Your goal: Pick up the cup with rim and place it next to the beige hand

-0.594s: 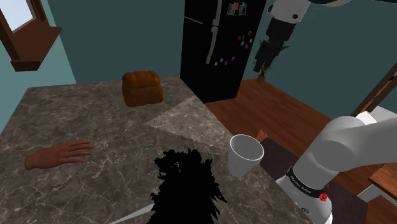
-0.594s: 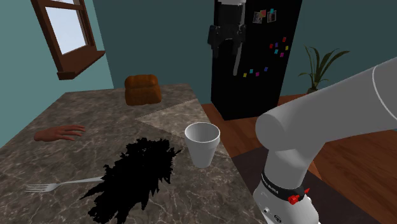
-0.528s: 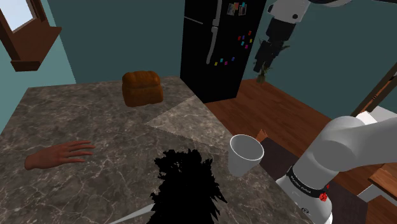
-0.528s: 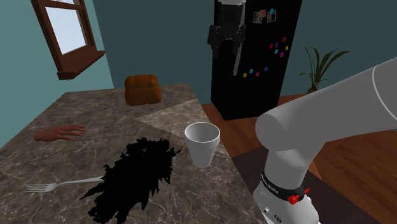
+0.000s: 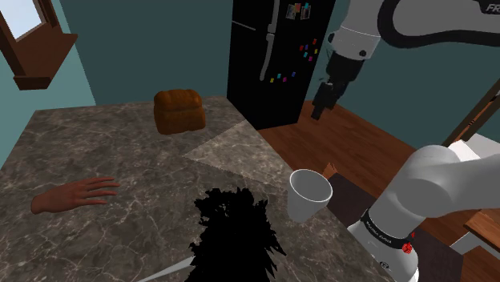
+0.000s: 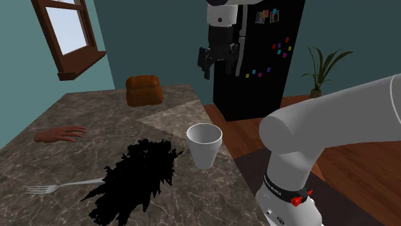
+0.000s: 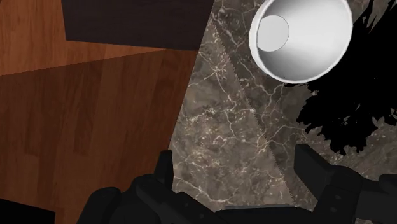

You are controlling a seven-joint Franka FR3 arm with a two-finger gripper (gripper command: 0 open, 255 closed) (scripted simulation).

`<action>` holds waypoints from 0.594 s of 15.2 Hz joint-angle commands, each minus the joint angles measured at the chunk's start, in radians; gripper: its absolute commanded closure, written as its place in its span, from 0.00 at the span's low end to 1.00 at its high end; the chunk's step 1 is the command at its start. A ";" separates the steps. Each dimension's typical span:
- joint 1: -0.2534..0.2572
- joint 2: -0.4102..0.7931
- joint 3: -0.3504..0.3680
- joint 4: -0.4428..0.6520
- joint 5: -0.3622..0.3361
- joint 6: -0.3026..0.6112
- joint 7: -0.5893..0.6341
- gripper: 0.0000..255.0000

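Observation:
A white cup with a rolled rim (image 5: pixel 309 195) stands upright near the marble counter's edge, close to the stand; it also shows as the cup (image 6: pixel 204 145) and, from above, the cup (image 7: pixel 301 38). The beige hand (image 5: pixel 74 195) lies flat at the left side of the counter, seen again as the hand (image 6: pixel 60 134). My black gripper (image 5: pixel 320 110) hangs high above the counter edge, well above the cup. In the wrist view the gripper (image 7: pixel 238 167) is open, its fingers (image 7: pixel 312 163) apart with nothing between them.
A brown bread loaf (image 5: pixel 178 110) sits at the counter's back. A ragged black shape (image 5: pixel 234 232) lies between cup and hand, with a fork (image 6: pixel 61 186) beside it. A black fridge (image 5: pixel 272 56) stands behind. Wooden floor (image 7: pixel 95 95) lies past the counter edge.
The arm has swung down and the gripper has dropped lower, shifting left in the second exterior view. The cup and the hand have not moved.

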 commanded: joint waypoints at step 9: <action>0.131 -0.063 0.245 -0.182 0.172 0.113 0.197 0.00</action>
